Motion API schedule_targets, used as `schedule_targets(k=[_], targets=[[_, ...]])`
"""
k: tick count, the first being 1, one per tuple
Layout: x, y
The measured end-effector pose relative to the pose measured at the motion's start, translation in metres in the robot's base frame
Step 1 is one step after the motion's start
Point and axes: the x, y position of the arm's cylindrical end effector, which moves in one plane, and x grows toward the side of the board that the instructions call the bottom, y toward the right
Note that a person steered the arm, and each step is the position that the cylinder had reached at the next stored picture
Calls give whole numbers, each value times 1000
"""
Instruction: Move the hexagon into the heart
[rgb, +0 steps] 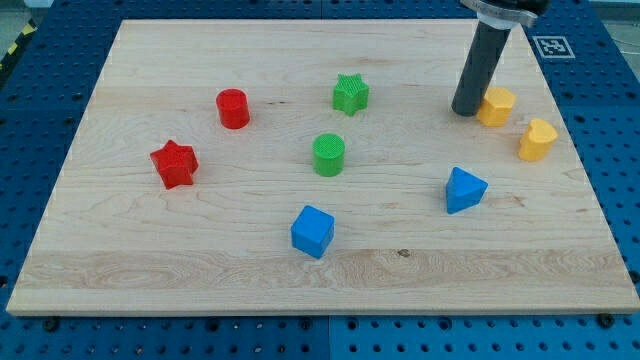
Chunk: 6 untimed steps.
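The end effector is a plain rod, so it has nothing to open or grasp with; my tip (466, 110) rests on the wooden surface (150, 260), touching the left side of the yellow hexagon (496, 105). The yellow heart (537, 139) sits just beside the hexagon, toward the view's bottom right. There are two red blocks, two green, two blue and two yellow.

Red cylinder (233, 108), red star (174, 164), green star (350, 94), green cylinder (328, 155), blue cube (312, 231), blue triangle (464, 189).

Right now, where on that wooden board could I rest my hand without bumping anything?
Along the view's bottom edge, below the blue cube and blue triangle, or left of the red star. It is crowded at the view's upper right: my tip touches the yellow hexagon, near the yellow heart.
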Motion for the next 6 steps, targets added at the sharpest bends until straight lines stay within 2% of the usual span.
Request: schedule_targets(k=[1,2,6], targets=[[0,-2],[-19,-4],[-16,22]])
